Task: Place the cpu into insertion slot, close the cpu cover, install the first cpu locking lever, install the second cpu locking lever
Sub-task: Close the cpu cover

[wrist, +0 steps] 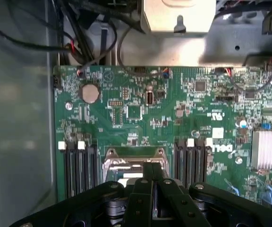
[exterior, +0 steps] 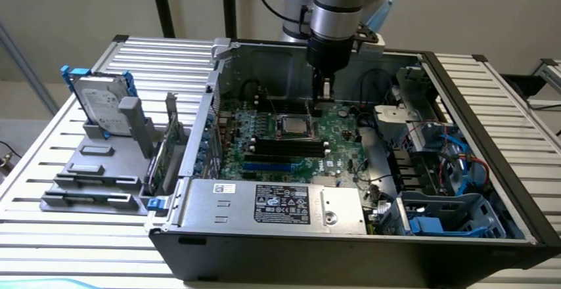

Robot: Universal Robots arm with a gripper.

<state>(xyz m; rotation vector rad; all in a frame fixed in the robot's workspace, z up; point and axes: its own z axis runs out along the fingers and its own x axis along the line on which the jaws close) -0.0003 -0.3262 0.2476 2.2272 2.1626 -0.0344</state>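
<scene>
- cpu [exterior: 295, 127]: a pale square in the middle of the board, low inside the open computer case [exterior: 351, 259]. Tall case walls and loose cables [wrist: 93, 33] close to the arm, so a wide swing could snag or knock.
- Motherboard [wrist: 140, 113]: crowded with small parts. A slip off the socket could scrape or crack them.
- Memory slots [wrist: 77, 165]: just beside the socket on both flanks. Sideways drift could strike their white latches.
- Insertion slot [exterior: 280, 133]: apparently already holding the chip. Pressure on a tilted chip could bend contacts; seating not clear enough to confirm.
- cpu cover [wrist: 111, 164]: silvery frame at the socket, fully down or not impossible to tell. Locking levers too fine to make out.
- Gripper [wrist: 153, 166]: fingers pressed together, nothing between them, hanging close over the socket. Narrow closed tip could skid off thin metal onto the board.
</scene>
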